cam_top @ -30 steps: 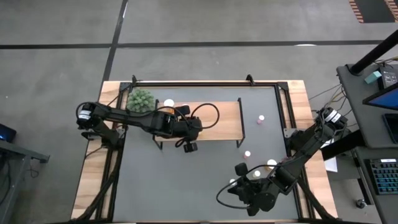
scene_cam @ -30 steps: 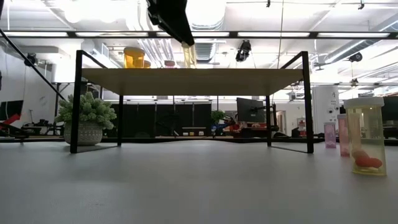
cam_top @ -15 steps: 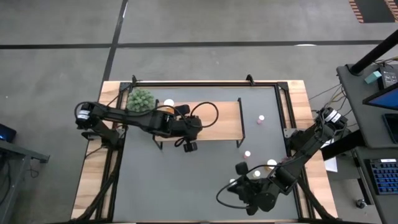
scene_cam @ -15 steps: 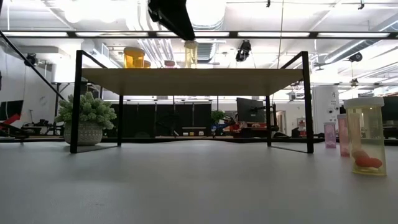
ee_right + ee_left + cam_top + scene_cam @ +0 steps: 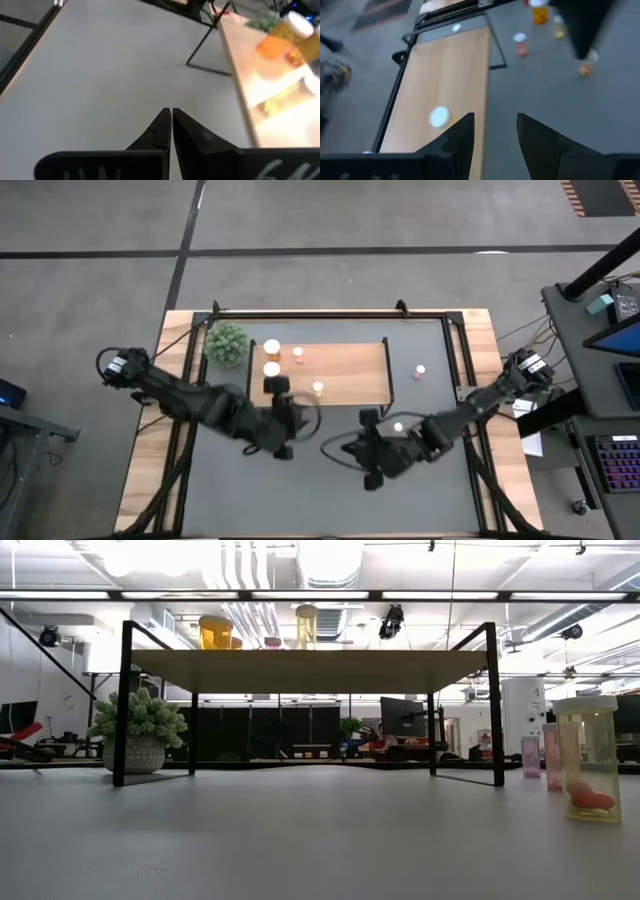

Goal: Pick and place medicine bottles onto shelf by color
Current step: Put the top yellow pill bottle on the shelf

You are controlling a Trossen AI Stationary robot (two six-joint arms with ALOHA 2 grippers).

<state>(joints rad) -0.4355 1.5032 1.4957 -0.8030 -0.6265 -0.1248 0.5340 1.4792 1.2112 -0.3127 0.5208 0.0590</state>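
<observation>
Reading no labels on the medicine bottles (image 5: 271, 368) atop the shelf (image 5: 350, 375); I see left gripper (image 5: 283, 448) fingers apart and empty, right gripper (image 5: 366, 476) pressed together.

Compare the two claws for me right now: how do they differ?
The left claw is open, a clear gap showing between its fingers; the right claw is shut, its fingers pressed together. The left claw sits just in front of the shelf, near its left half; the right claw sits farther toward the table's front, below the shelf's right end. Both are empty and over the grey table.
</observation>
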